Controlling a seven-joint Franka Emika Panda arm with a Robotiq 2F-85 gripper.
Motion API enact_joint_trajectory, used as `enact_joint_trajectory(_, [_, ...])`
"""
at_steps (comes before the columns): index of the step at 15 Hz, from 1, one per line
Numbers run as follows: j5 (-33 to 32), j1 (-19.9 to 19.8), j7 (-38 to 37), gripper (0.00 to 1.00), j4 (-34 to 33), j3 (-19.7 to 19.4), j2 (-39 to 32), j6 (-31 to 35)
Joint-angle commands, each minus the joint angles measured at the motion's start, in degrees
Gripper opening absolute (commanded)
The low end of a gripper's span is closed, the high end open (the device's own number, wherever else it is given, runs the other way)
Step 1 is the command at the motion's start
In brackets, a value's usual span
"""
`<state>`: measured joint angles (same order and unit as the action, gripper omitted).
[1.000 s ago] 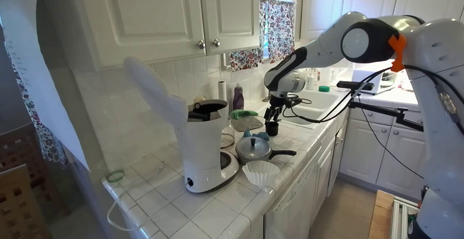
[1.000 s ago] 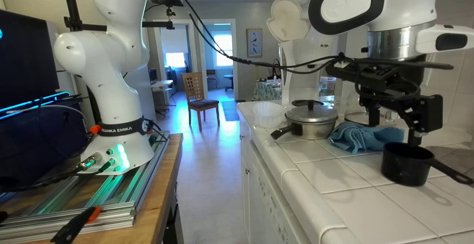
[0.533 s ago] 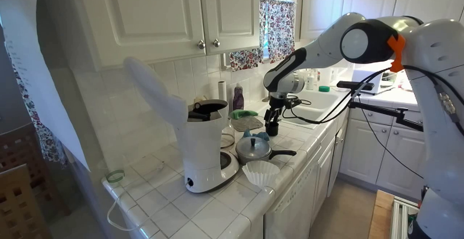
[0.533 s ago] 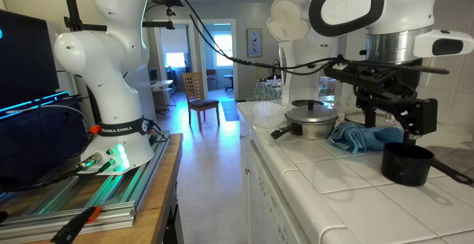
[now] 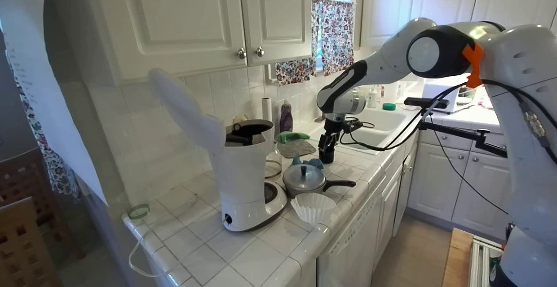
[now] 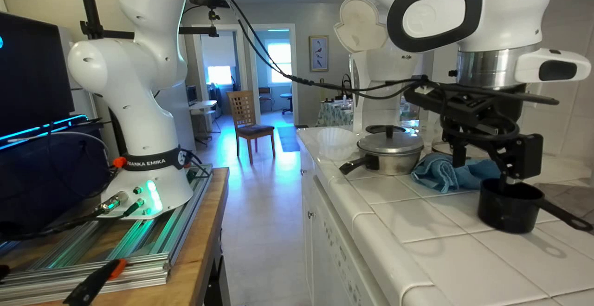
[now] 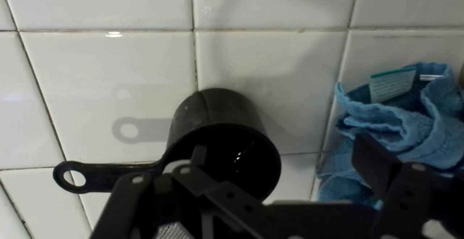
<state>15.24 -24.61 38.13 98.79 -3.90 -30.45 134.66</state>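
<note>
A small black measuring cup [image 6: 506,215] with a flat handle stands upright on the white tiled counter. It also shows in the wrist view [image 7: 221,112] and in an exterior view [image 5: 327,157]. My gripper [image 6: 482,169] is open and holds nothing. In the wrist view my gripper [image 7: 282,152] has one fingertip within the cup's mouth. The other finger is outside the cup, over the blue cloth [image 7: 427,130]. I cannot tell whether a finger touches the cup's wall. The blue cloth [image 6: 445,171] lies crumpled beside the cup. The cup's inside is dark.
A lidded saucepan [image 6: 390,157] stands by the cloth, its handle toward the counter edge. A paper filter [image 5: 313,208] and a white coffee maker [image 5: 243,182] stand beyond it. A glass carafe [image 5: 273,165], a grey mat [image 5: 296,148] and a sink [image 5: 378,123] are nearby.
My gripper has moved down and slightly toward the saucepan side, so one fingertip sits lower at the cup's mouth. The cup, cloth and saucepan have not moved.
</note>
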Motion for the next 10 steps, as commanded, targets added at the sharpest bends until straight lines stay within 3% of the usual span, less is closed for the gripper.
enact_joint_trajectory(1, [-1.6, 0.0, -0.2, 1.0, -0.6, -0.1, -0.4, -1.9])
enact_joint_trajectory(10, [-6.2, 1.9, -2.0, 1.0, 1.8, -1.4, 2.8, -2.2])
